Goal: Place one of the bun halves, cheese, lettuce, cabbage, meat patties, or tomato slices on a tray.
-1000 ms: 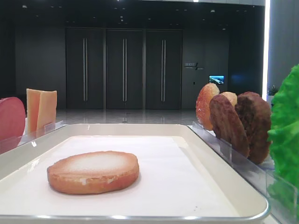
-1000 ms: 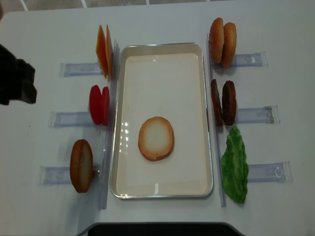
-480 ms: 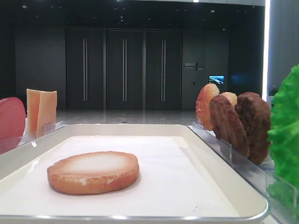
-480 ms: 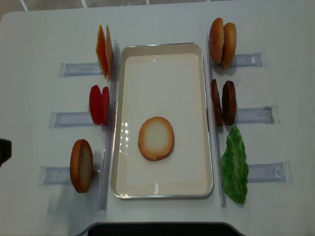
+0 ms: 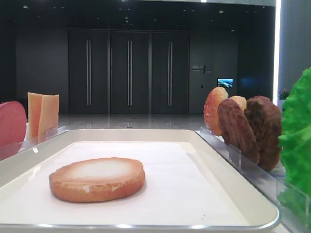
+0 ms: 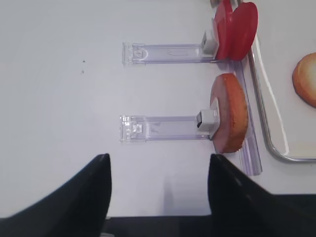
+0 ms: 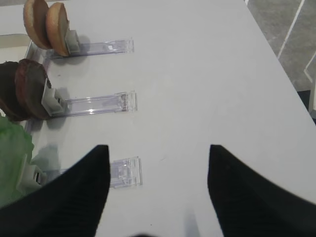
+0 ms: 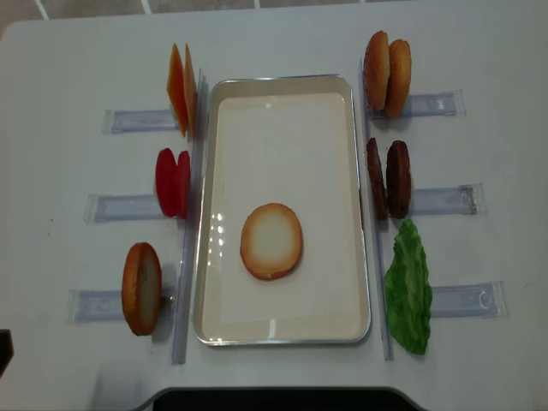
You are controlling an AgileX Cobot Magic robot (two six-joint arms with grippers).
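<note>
Tray (image 8: 282, 330): white, rectangular, paper-lined, centred on the white counter (image 8: 77, 51). One bun half (image 8: 271, 241) lies flat on the liner, pale face up, toward the near end.

Left of the tray, on clear racks (image 8: 137, 121), standing on edge: cheese (image 8: 180, 88) slices, tomato slices (image 8: 172, 181), another bun half (image 8: 141, 288).

Right of the tray, also racked on edge: two bun halves (image 8: 386, 74), meat patties (image 8: 390, 178), lettuce (image 8: 408, 288).

Left end effector (image 6: 158, 197): fingers spread wide, nothing between them, over bare counter beside the racked bun. Right end effector (image 7: 158, 192): fingers likewise wide apart and empty, near the lettuce rack.

Writing: a small wall sign (image 5: 201, 69) in the background, too small to read.
</note>
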